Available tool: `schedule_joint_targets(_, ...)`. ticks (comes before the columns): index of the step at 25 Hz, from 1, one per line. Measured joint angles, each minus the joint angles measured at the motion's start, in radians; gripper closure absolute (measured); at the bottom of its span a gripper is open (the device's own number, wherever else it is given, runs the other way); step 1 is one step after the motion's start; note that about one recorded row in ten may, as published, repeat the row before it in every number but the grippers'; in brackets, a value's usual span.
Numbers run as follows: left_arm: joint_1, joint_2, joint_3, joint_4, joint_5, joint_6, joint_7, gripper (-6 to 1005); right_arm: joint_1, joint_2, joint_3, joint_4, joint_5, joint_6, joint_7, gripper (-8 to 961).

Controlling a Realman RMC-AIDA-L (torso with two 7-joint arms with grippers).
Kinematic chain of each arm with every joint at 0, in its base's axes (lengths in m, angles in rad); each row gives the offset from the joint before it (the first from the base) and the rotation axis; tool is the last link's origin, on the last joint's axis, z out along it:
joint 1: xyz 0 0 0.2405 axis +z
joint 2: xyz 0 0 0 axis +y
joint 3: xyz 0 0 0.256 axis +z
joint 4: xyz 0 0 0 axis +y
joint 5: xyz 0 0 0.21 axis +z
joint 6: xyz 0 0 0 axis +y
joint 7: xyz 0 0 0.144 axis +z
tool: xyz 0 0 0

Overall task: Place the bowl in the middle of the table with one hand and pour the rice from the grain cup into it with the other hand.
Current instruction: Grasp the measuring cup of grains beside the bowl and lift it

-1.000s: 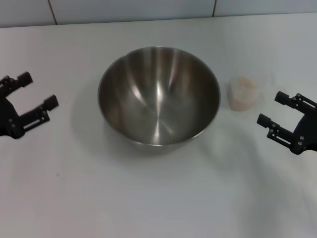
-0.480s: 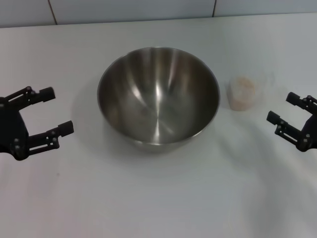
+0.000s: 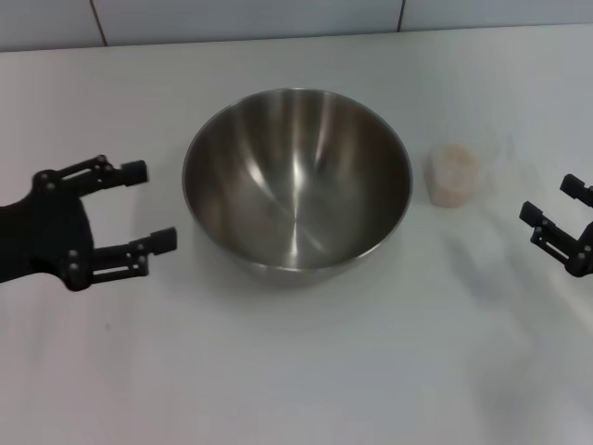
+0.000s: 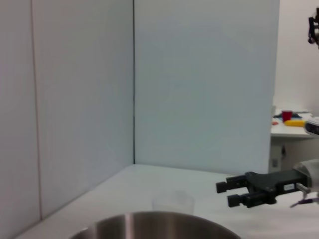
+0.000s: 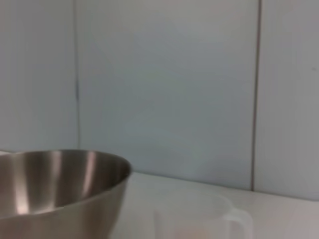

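Two hands open | left hand (image 3: 148, 206) nearer, bowl (image 3: 296, 176) just off its fingertips on counter (image 3: 296, 371) | grain cup (image 3: 452, 173) between bowl and right hand (image 3: 556, 202) | I judge left takes bowl

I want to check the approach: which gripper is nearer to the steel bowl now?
The left. The left gripper is open beside the steel bowl, just short of its rim on the robot's left. The right gripper, also open, is farther off, beyond the grain cup.
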Motion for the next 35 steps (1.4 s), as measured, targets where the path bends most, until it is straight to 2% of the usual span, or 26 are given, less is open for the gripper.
schedule_joint_targets(3,-0.027,-0.002,0.000,-0.006,0.044,-0.004,-0.017,170,0.007,0.001,0.026,0.014,0.000,0.028,-0.004,346)
schedule_joint_targets(10,-0.036,-0.003,-0.004,-0.010,0.053,-0.014,-0.017,170,0.042,-0.001,0.156,0.112,0.000,0.103,-0.150,349)
schedule_joint_targets(22,-0.030,-0.003,-0.005,-0.011,0.056,-0.027,-0.008,170,0.083,-0.001,0.165,0.139,0.000,0.152,-0.158,352)
schedule_joint_targets(35,-0.026,-0.003,-0.001,-0.017,0.056,-0.028,-0.003,170,0.160,-0.001,0.207,0.172,0.000,0.240,-0.183,357)
